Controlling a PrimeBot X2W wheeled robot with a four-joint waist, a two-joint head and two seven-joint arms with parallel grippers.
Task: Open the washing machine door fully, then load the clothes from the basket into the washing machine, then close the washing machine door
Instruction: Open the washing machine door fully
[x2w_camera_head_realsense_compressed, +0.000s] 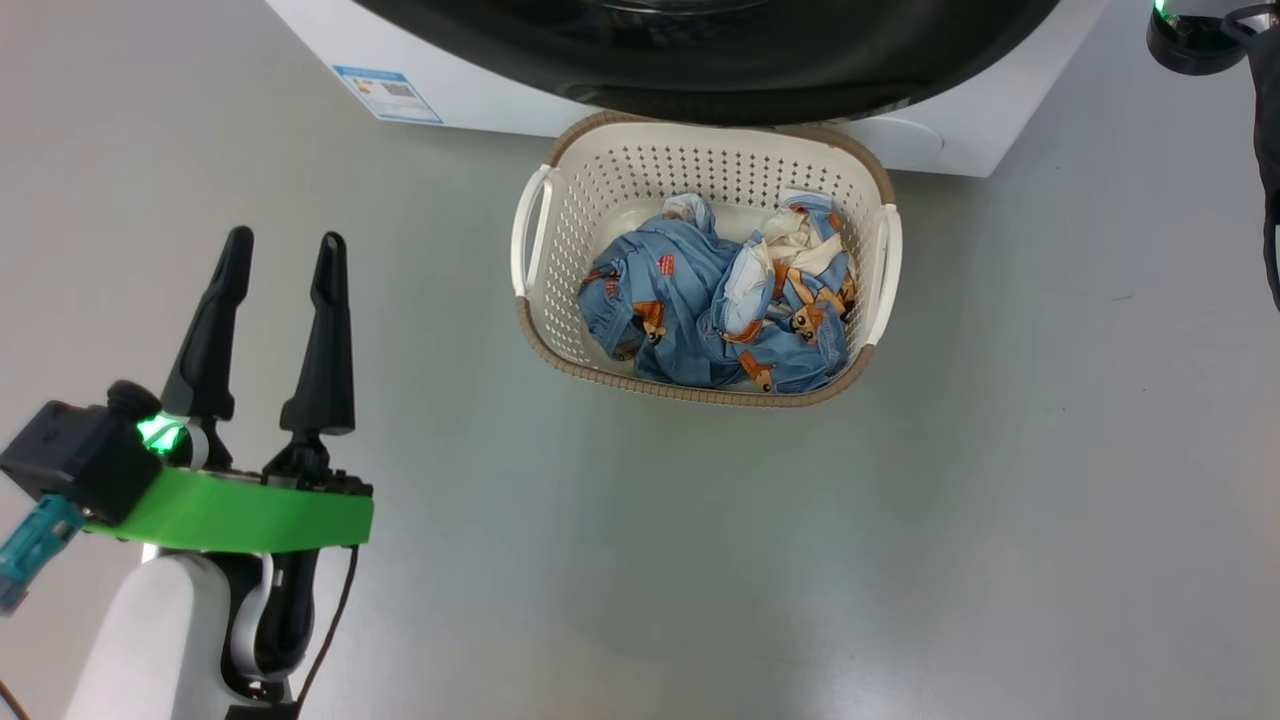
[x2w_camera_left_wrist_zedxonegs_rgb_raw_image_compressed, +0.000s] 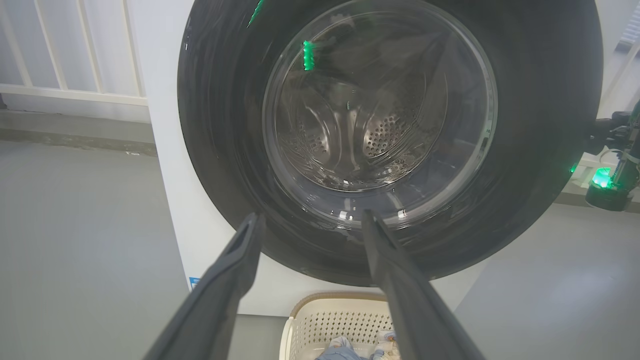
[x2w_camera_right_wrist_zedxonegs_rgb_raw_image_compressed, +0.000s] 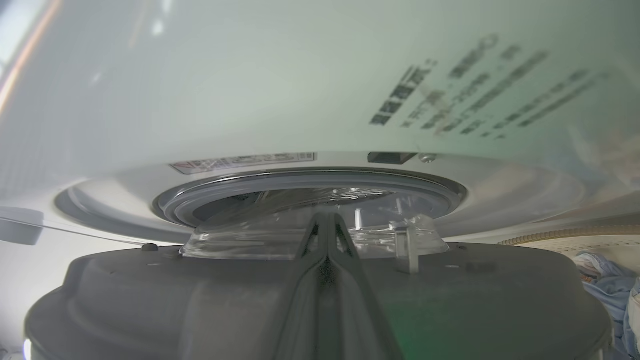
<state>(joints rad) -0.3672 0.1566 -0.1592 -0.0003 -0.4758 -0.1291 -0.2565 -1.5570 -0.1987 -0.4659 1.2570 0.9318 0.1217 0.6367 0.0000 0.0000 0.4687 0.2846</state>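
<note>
The washing machine (x2w_camera_head_realsense_compressed: 480, 95) stands at the top of the head view, and the black rim of its door (x2w_camera_head_realsense_compressed: 700, 90) hangs over the basket (x2w_camera_head_realsense_compressed: 690, 393). The clothes (x2w_camera_head_realsense_compressed: 690, 310) lie bunched in the basket. My left gripper (x2w_camera_head_realsense_compressed: 286, 240) hovers open and empty over the floor, left of the basket. In the left wrist view it (x2w_camera_left_wrist_zedxonegs_rgb_raw_image_compressed: 312, 216) faces the door (x2w_camera_left_wrist_zedxonegs_rgb_raw_image_compressed: 225, 125), with the steel drum seen through the glass. The door stands ajar. My right gripper (x2w_camera_right_wrist_zedxonegs_rgb_raw_image_compressed: 326, 220) is shut and lies against the door's grey inner face (x2w_camera_right_wrist_zedxonegs_rgb_raw_image_compressed: 150, 290), behind which the machine front (x2w_camera_right_wrist_zedxonegs_rgb_raw_image_compressed: 250, 75) shows.
Bare grey floor (x2w_camera_head_realsense_compressed: 900, 550) spreads around the basket. A blue label (x2w_camera_head_realsense_compressed: 388, 93) is on the machine's front. A white railing (x2w_camera_left_wrist_zedxonegs_rgb_raw_image_compressed: 65, 75) runs behind the machine's left side. Part of my right arm (x2w_camera_head_realsense_compressed: 1195, 35) shows at the top right corner.
</note>
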